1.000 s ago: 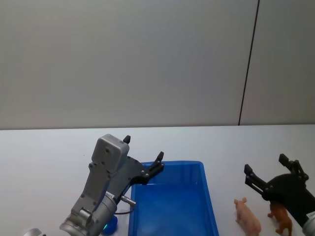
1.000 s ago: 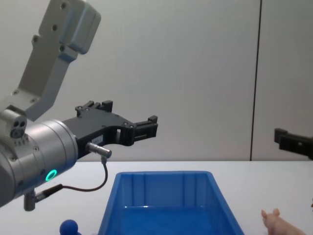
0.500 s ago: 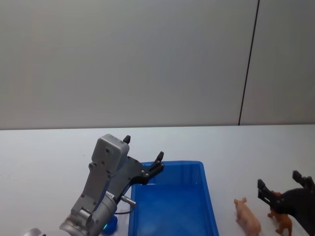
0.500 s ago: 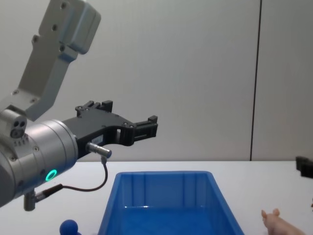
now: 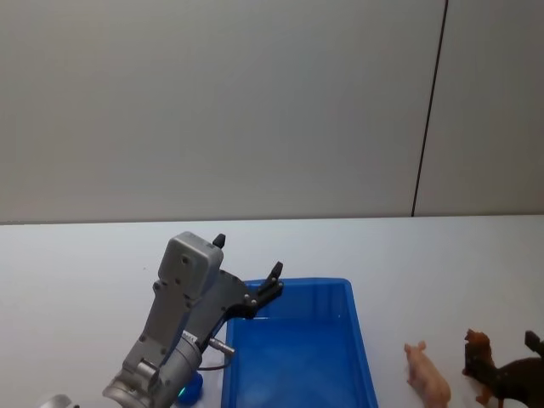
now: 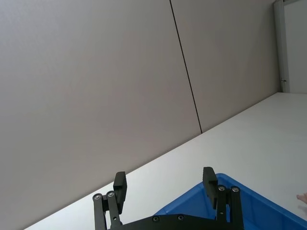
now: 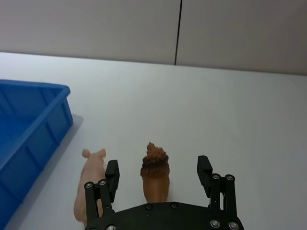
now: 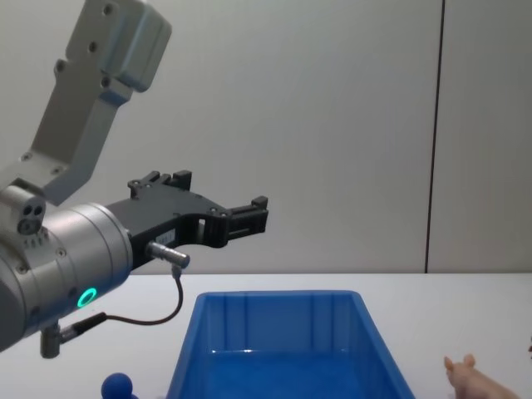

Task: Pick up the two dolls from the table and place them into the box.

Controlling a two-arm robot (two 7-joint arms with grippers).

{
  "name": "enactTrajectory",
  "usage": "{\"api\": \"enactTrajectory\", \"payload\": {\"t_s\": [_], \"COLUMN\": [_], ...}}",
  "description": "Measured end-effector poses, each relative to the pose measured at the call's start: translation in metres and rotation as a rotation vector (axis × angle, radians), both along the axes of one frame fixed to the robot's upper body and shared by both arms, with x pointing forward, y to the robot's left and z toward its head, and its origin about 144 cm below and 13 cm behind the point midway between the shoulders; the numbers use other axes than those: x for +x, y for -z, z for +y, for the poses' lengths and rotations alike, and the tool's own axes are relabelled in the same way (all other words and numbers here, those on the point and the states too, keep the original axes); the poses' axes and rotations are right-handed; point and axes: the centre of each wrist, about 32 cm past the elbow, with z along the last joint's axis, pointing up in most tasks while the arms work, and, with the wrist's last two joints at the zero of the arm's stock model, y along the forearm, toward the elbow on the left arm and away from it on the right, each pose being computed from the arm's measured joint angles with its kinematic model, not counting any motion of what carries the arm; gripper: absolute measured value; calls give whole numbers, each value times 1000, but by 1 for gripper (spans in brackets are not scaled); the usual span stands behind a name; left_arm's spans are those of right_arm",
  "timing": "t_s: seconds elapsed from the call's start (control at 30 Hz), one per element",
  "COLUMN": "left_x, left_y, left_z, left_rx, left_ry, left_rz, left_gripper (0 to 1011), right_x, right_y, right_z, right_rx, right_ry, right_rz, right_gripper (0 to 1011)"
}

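The white desk (image 5: 85, 272) holds a big blue box (image 5: 297, 282) in the middle. Two small dolls stand on the desk to the right of the box, both outside it. The pink pig (image 5: 427, 376) is nearer the box, with a bit of desk between them. The brown doll (image 7: 154, 182) is just beside the pig, on the side away from the box. The right gripper (image 7: 158, 164) is low at the brown doll. It is open, with one black finger on each side of the doll. In the right wrist view there is a gap between the doll and each finger, so they do not touch it. One finger sits between the pig and the brown doll, close to the pig. The left gripper (image 6: 164, 175) is up in the air by the left side of the box. It is open too, with nothing between its fingers. It points out over the box's far left corner. A little blue ball (image 8: 119, 386) lies on the desk under the left arm, just left of the box.
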Motion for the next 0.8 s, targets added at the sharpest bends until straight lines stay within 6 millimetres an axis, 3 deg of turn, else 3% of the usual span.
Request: {"api": "enactTrajectory", "payload": {"t_s": [0.37, 0.6, 0.8], "left_x": [0, 0, 0], "left_y": [0, 0, 0], "left_z": [0, 0, 0], "left_rx": [0, 0, 0], "left_ry": [0, 0, 0], "left_rz": [0, 0, 0], "left_gripper": [1001, 1001, 1001], "right_x": [5, 10, 15], "right_y": [17, 27, 35], "right_z": [-6, -8, -6], "right_rx": [8, 27, 49], "right_ry": [13, 6, -4], "right_rz": [75, 105, 131], "right_gripper": [996, 865, 686]}}
